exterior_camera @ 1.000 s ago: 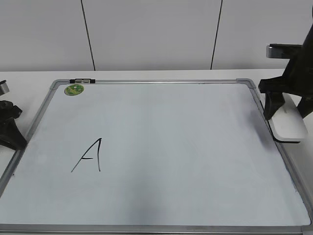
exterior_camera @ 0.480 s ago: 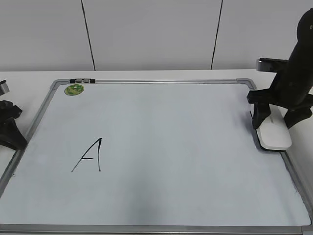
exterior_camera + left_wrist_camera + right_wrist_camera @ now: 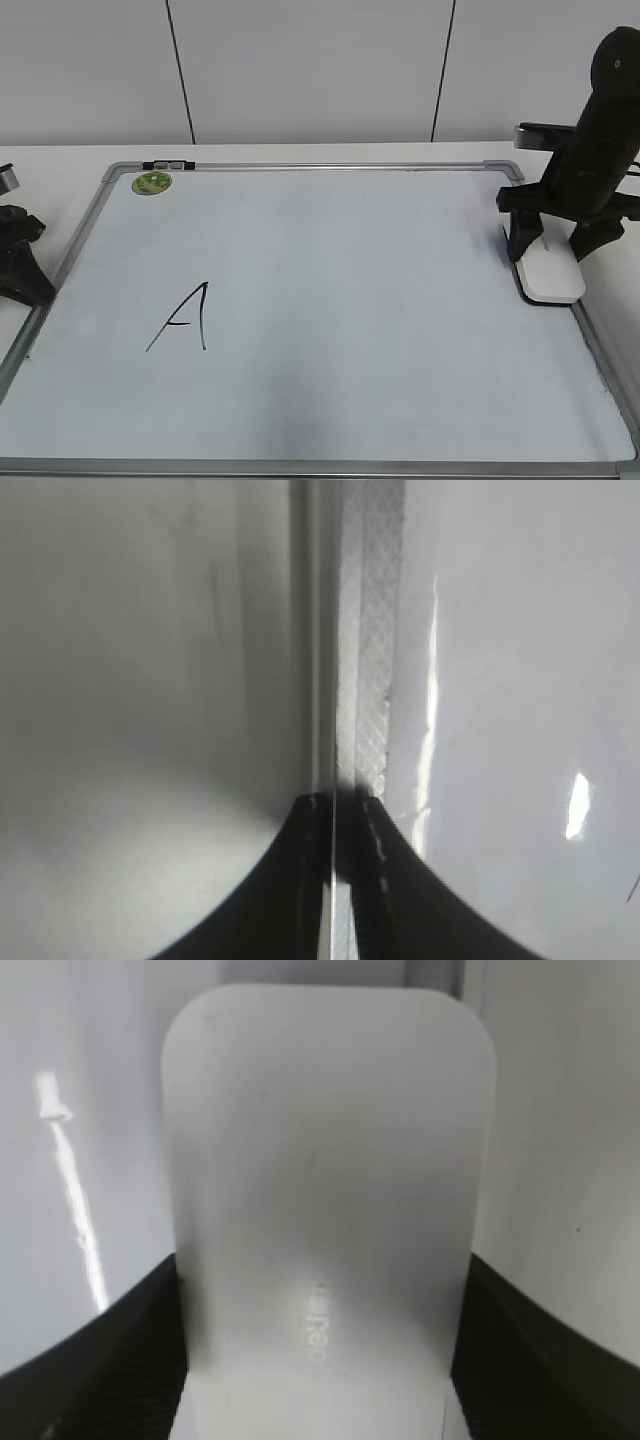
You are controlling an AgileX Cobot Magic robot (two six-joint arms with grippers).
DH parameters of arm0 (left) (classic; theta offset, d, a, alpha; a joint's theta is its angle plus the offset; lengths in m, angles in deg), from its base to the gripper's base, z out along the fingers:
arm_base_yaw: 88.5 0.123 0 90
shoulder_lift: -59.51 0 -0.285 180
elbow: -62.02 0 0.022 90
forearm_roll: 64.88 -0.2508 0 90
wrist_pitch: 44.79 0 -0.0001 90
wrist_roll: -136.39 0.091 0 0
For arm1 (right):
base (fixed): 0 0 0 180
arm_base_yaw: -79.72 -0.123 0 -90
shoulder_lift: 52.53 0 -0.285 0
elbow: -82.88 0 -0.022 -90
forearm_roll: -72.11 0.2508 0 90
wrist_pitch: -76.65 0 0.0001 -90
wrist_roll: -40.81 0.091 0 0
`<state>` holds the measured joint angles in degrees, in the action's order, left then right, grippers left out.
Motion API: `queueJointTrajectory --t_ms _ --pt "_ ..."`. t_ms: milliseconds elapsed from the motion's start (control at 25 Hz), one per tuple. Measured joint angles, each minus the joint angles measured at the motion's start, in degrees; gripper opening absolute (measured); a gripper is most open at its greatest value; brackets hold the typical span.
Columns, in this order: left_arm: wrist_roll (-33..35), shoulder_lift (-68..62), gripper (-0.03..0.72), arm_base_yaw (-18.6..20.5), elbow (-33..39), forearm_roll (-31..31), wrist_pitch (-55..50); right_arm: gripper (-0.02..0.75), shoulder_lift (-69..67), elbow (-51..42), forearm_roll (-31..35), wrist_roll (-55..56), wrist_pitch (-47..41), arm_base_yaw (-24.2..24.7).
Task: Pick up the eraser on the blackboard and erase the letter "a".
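Note:
The white eraser sits between the fingers of my right gripper at the blackboard's right edge, across the grey frame. In the right wrist view the eraser fills the middle, small grey lettering up, with the black fingers pressed against both its sides at my right gripper. The blackboard carries a large capital "A" at lower left. No lowercase "a" shows on it. My left gripper is shut and empty at the board's left frame, as the left wrist view also shows.
A round green sticker sits at the board's top left corner. The board's grey frame runs straight ahead of my left gripper. The white table surrounds the board, with a white wall behind.
My right gripper has carried the eraser leftward from beyond the right frame onto the board's right edge. The left arm has not moved.

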<state>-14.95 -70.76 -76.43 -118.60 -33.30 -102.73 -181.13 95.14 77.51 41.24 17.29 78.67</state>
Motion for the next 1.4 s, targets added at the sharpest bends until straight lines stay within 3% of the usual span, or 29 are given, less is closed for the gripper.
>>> queueJointTrajectory --t_ms 720,960,1080,1400 --pt "0.00 0.00 0.032 0.00 0.00 0.00 0.00 0.589 -0.10 0.57 2.52 -3.07 -0.59 0.00" --pt "0.00 0.00 0.050 0.00 0.00 0.12 0.00 0.589 -0.10 4.89 1.93 -3.07 -7.09 0.00" --pt "0.00 0.00 0.117 0.00 0.00 0.12 0.00 0.589 -0.10 8.50 1.93 -3.21 -9.54 0.00" --pt "-0.17 -0.12 0.446 0.00 -3.40 0.00 -2.55 0.589 -0.10 10.89 1.93 -3.82 -10.18 0.00"
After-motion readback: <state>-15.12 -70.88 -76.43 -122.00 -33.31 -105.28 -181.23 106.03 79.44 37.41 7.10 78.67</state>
